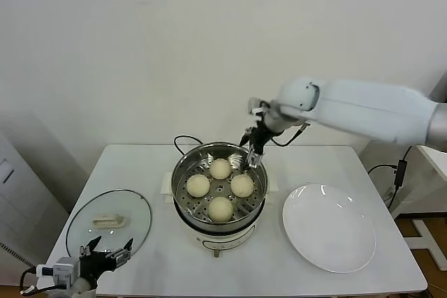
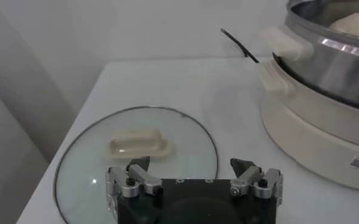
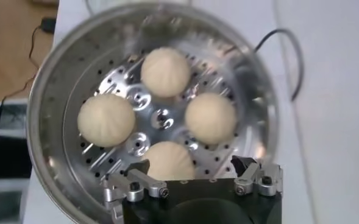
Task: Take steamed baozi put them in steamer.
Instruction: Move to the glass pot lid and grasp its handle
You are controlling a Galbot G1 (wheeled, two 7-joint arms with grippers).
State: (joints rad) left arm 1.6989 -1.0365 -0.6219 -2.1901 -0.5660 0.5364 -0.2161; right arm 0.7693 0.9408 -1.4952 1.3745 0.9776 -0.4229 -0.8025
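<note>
- Head view: four steamed baozi (image 1: 220,187) sit inside the steamer (image 1: 183,172); right gripper (image 1: 253,153), jaws wide and empty, hovers over its far rim.
- Left gripper (image 1: 106,252), wide, hovers by the glass lid (image 1: 140,215), left of the steamer; white plate (image 1: 330,227) lies right.

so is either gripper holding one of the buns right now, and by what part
Nothing is held. The right gripper hangs open above the round shiny steel steamer, where all four cream-white baozi sit. The left gripper is open by the glass lid.
</note>
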